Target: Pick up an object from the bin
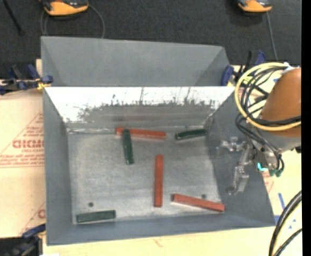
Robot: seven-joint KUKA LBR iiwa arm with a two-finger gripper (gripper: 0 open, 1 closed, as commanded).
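My gripper hangs over the bin's sloping right wall, with nothing seen in it. The loose thing closest to it is a red bar, lying slightly slanted on the floor at the front right, just left of and below the gripper. A dark green bar lies near the back right corner, up and to the left of the gripper. An upright red bar sits in the middle of the floor.
Another red bar lies along the back wall, with a dark green bar crossing beside its left end. One more green bar lies in the front left corner. The arm's orange cover and cables stand over the right rim.
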